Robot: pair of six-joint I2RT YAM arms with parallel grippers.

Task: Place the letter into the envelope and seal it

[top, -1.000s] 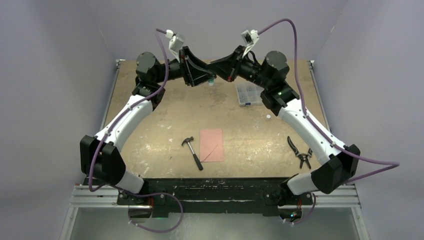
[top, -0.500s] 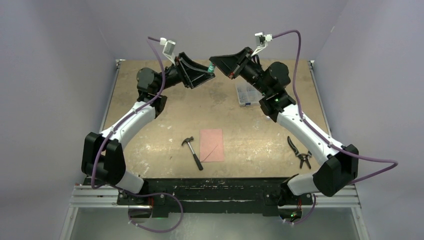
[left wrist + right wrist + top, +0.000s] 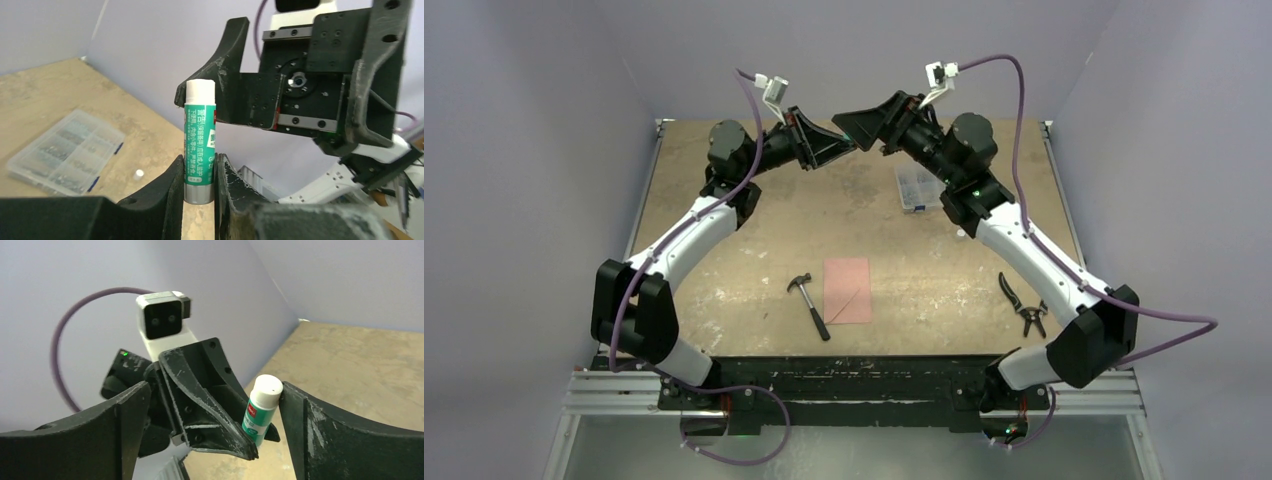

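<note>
The salmon-pink envelope (image 3: 848, 290) lies flat on the table near the front, a diagonal flap edge showing on it. The letter is hidden from view. Both arms are raised over the back of the table, tips facing each other. My left gripper (image 3: 852, 146) (image 3: 199, 167) is shut on the lower part of a green glue stick (image 3: 200, 140) (image 3: 260, 407) with a white cap, held upright. My right gripper (image 3: 848, 122) (image 3: 212, 395) stands open around the stick's cap, one finger (image 3: 310, 430) right beside it.
A hammer (image 3: 809, 305) lies left of the envelope and pliers (image 3: 1024, 305) at the right. A clear plastic parts box (image 3: 917, 187) (image 3: 65, 152) sits at the back right, with a small white piece (image 3: 138, 174) near it.
My right gripper has opened wide off the glue stick while my left gripper has closed on it. My left arm sank slightly over the table's back area.
</note>
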